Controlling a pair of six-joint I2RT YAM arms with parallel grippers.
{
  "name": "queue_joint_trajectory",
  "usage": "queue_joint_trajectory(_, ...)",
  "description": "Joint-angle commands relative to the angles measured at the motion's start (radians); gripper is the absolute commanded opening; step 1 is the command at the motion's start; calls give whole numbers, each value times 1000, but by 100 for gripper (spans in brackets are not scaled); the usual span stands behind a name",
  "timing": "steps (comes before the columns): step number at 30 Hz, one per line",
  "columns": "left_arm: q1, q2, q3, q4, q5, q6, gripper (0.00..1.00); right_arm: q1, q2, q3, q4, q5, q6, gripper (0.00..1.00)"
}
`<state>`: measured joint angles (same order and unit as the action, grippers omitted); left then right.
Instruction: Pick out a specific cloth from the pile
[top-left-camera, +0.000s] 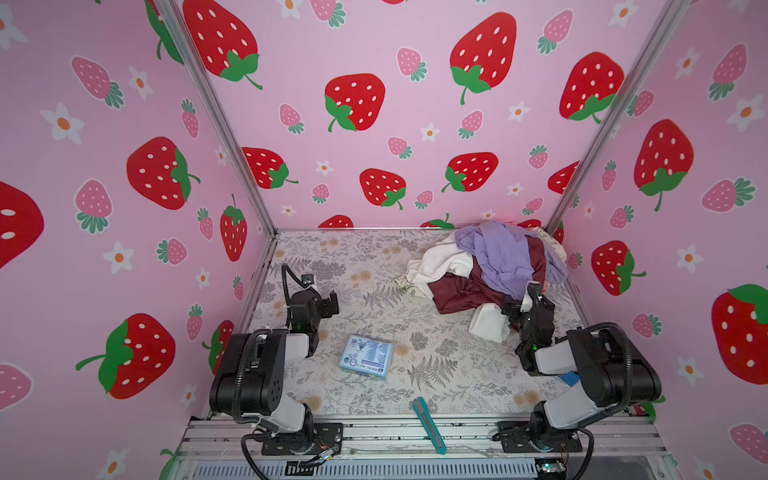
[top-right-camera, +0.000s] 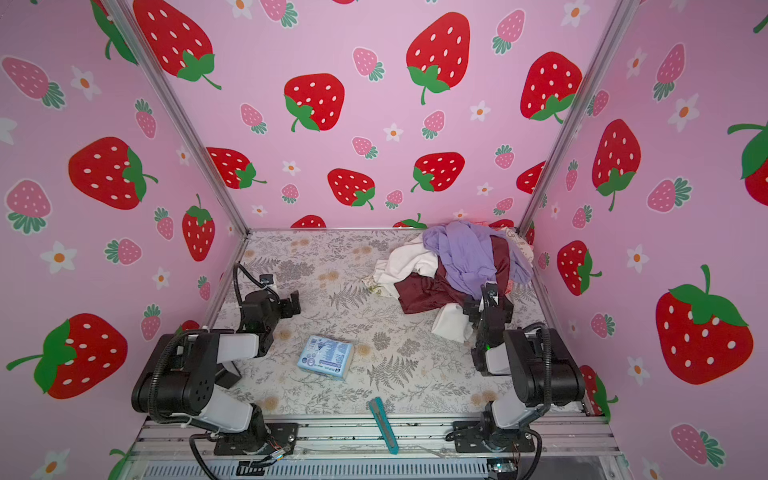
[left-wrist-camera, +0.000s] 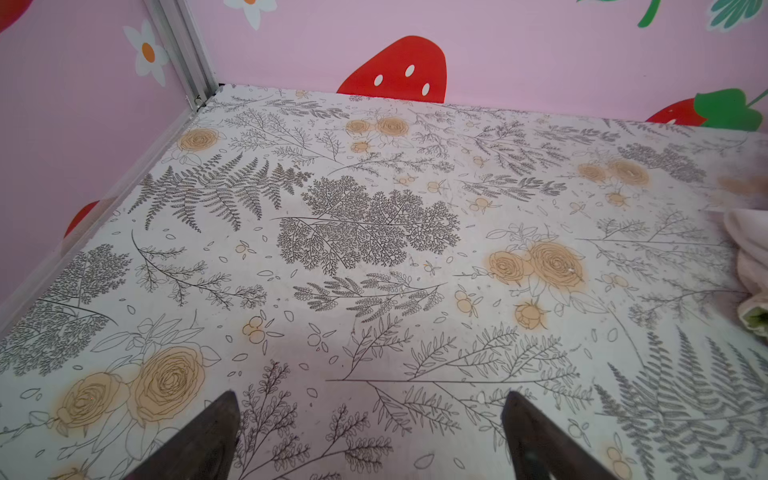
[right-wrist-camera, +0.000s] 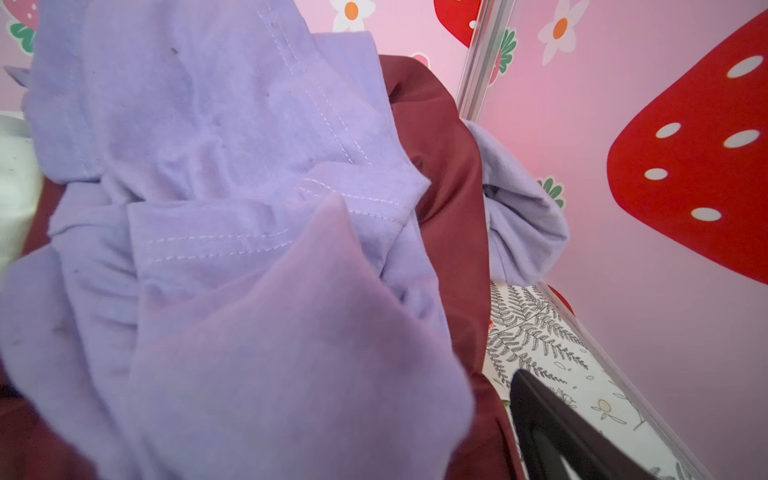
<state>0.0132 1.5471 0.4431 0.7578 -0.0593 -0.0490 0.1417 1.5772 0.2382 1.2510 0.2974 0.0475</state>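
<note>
**Top views.** The pile (top-left-camera: 505, 270) (top-right-camera: 469, 266) sits in the far right corner of the desk (top-left-camera: 374, 257). The cloth (top-left-camera: 442, 259) (top-right-camera: 409, 262), plain off-white, bulges from the pile's left side. It lies partly under the lavender garment (top-left-camera: 505, 253) and above the maroon fabric (top-left-camera: 461, 293). The right gripper (top-left-camera: 533, 292) (top-right-camera: 489, 291) noses into the pile's near edge, against the lavender. The cloth's bulk lies to its left and farther back, apart from it. An off-white flap (top-left-camera: 490, 323) (top-right-camera: 451, 322) rests on the desk just beside that gripper; cannot tell whether it belongs to the same garment. The right arm reaches forward from the front rail with its elbow raised. The left arm is folded, and the left gripper (top-left-camera: 331, 302) (top-right-camera: 294, 303) is low over bare desk, well apart from the pile. The blue packet (top-left-camera: 366, 357) (top-right-camera: 326, 358) at mid-desk carries print too small to read.

**Left wrist.** The jaws stand apart with nothing between them, over floral desk. A cream fold (left-wrist-camera: 750, 253) shows at the frame edge, well ahead of the fingertips.

**Right wrist.** The lavender garment fills the view, with maroon behind it and an off-white strip (right-wrist-camera: 14, 183) at the edge. One finger (right-wrist-camera: 557, 419) is visible; the other is hidden behind lavender. The jaws are spread wide, and no fabric is seen pinched.
</note>
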Motion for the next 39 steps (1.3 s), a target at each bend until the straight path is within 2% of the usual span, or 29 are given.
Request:
queue_joint_trajectory(1, -3, 2, 13, 7, 7, 7, 99, -3, -2, 13, 34, 1, -5, 100)
queue_joint_trajectory(32, -1, -2, 9, 12, 13, 6, 99, -1, -7, 11, 45, 9, -3, 100)
queue_joint_trajectory(39, 0, -131, 117, -292, -22, -22, 99, 5, -159, 121, -281, 41, -3, 100)
